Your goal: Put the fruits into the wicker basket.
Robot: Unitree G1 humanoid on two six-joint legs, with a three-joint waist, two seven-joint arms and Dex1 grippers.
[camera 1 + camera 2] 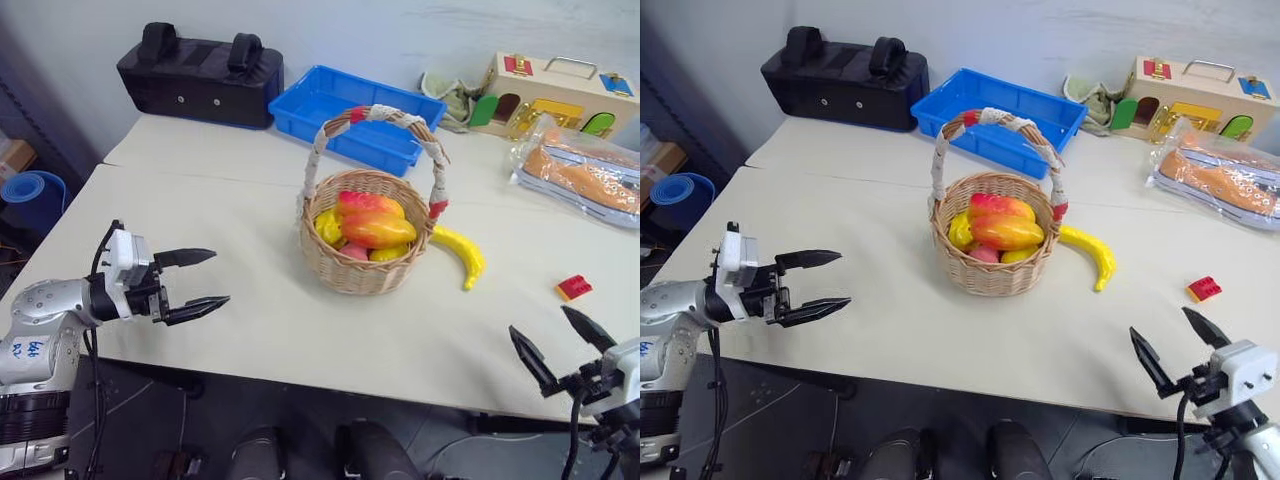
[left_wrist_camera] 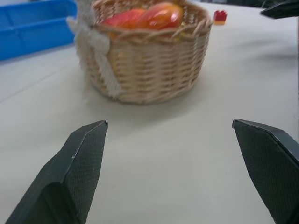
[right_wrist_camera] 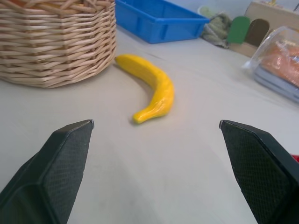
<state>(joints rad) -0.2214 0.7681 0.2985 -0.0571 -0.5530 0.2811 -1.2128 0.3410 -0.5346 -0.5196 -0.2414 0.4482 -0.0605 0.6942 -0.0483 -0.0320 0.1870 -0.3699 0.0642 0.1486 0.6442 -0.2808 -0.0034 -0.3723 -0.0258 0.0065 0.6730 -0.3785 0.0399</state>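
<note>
Banana lies on the table just right of the basket, where both mangoes already sit. Both grippers, left and right, gape empty. Next, probably, the right reaches in and grasps it.

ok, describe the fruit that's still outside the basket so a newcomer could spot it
Find the wicker basket in the middle of the table. Against its wall on the robot's right lies the banana, flat on the tabletop. It is long, curved and plain yellow, unlike the red-orange mango piled in the basket and the small red brick further right.
</note>
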